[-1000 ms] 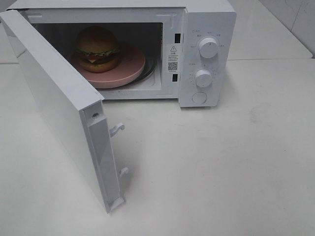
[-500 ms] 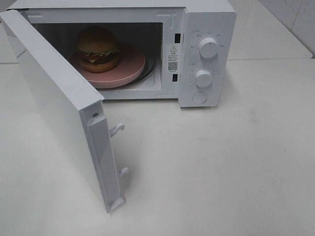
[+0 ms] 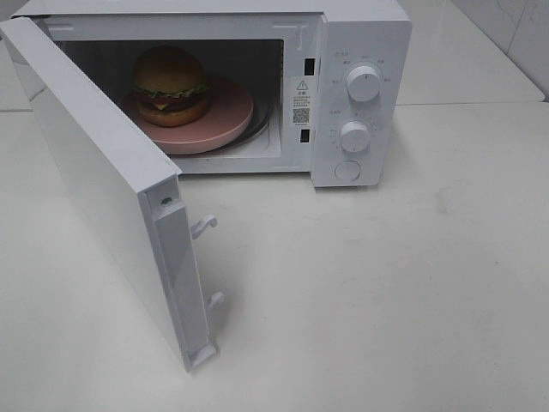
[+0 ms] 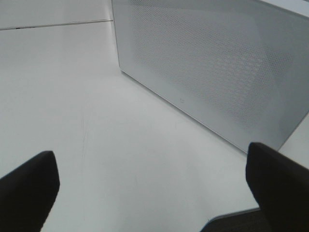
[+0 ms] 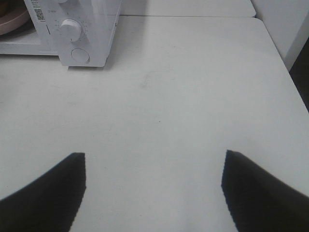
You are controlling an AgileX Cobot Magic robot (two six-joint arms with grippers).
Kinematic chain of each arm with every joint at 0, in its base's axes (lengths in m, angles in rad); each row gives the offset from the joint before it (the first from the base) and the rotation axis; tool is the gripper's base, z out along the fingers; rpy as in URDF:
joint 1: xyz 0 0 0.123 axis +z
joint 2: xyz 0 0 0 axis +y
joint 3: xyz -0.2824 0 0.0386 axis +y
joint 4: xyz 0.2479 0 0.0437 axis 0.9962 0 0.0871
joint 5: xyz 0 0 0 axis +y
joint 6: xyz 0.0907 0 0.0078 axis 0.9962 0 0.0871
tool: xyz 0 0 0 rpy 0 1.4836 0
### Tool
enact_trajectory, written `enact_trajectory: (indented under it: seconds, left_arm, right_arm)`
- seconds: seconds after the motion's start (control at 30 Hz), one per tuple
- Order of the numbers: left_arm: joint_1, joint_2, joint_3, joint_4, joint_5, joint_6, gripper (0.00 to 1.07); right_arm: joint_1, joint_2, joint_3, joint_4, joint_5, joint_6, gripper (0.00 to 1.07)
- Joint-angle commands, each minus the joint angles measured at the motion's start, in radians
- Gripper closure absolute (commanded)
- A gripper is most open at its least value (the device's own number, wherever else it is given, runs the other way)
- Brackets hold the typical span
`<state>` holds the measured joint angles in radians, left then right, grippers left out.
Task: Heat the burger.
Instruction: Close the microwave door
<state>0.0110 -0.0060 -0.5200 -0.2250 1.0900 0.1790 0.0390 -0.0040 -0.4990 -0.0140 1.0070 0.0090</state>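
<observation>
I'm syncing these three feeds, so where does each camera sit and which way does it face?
Exterior high: mounted high, looking down at the microwave, its open door and the burger inside; no arm shows.
Left wrist: on the left arm, facing the door's outer face; left fingers show, spread.
Right wrist: on the right arm, looking across the table at the lower knob; right fingers show, spread.
Shared: exterior and left wrist, the door; exterior and right wrist, the lower knob.

We can find no change. In the high view, nothing has moved in the past second: the burger [image 3: 169, 81] and the door [image 3: 103, 172] lie exactly as they did.
</observation>
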Motion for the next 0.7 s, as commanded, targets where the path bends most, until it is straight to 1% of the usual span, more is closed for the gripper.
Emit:
enact_trajectory:
  seconds: [0.03,0.07,0.1,0.17,0.2,0.23,0.27,0.3,0.33,0.37,0.4,0.43,0.47,0.5,0.53,0.57,0.7]
  left_arm:
    - [-0.005,0.019,-0.019,-0.005,-0.026,-0.002,0.10]
    - [-0.005,0.049,-0.028,-0.006,-0.054,-0.002,0.12]
    - [-0.005,0.049,-0.028,-0.006,-0.054,-0.002,0.12]
    - [-0.005,0.105,-0.033,-0.007,-0.110,-0.002,0.20]
    - [-0.005,0.105,-0.033,-0.007,-0.110,-0.002,0.20]
    - [-0.005,0.127,-0.033,-0.007,-0.122,-0.002,0.24]
    - [-0.005,0.173,-0.033,-0.007,-0.145,-0.002,0.35]
    - [-0.005,0.173,-0.033,-0.007,-0.145,-0.002,0.35]
    - [-0.005,0.191,-0.033,-0.007,-0.155,-0.002,0.40]
    - [-0.005,0.231,-0.031,-0.007,-0.185,-0.002,0.56]
    - [-0.005,0.231,-0.031,-0.007,-0.185,-0.002,0.56]
    - [-0.005,0.246,-0.030,-0.007,-0.199,-0.002,0.63]
    - [-0.005,0.280,-0.029,-0.006,-0.233,-0.002,0.81]
    - [-0.005,0.280,-0.029,-0.006,-0.233,-0.002,0.81]
    - [-0.005,0.300,-0.029,-0.006,-0.254,-0.002,0.91]
    - [-0.005,0.342,-0.029,-0.006,-0.296,0.000,1.07]
    - [-0.005,0.400,-0.029,-0.004,-0.364,0.003,1.07]
  right_arm:
    - [-0.003,-0.028,0.001,0.003,-0.010,-0.009,0.32]
    - [-0.003,-0.028,0.001,0.003,-0.010,-0.009,0.32]
    - [-0.003,-0.028,0.001,0.003,-0.010,-0.009,0.32]
    - [-0.003,-0.028,0.001,0.003,-0.010,-0.009,0.32]
    - [-0.003,-0.028,0.001,0.003,-0.010,-0.009,0.32]
    - [-0.003,-0.028,0.001,0.003,-0.010,-0.009,0.32]
    - [-0.003,-0.028,0.001,0.003,-0.010,-0.009,0.32]
    - [-0.003,-0.028,0.001,0.003,-0.010,-0.009,0.32]
    - [-0.003,-0.028,0.001,0.003,-0.010,-0.009,0.32]
    - [-0.003,-0.028,0.001,0.003,-0.010,-0.009,0.32]
    - [-0.003,-0.028,0.001,0.003,-0.010,-0.009,0.32]
    - [-0.003,-0.028,0.001,0.003,-0.010,-0.009,0.32]
    - [-0.003,-0.028,0.001,0.003,-0.010,-0.009,0.32]
    - [-0.003,-0.028,0.001,0.003,-0.010,-0.009,0.32]
    - [-0.003,-0.028,0.001,0.003,-0.010,-0.009,0.32]
    - [-0.003,-0.028,0.001,0.003,-0.010,-0.009,0.32]
    - [-0.003,-0.028,0.001,0.003,-0.010,-0.009,0.32]
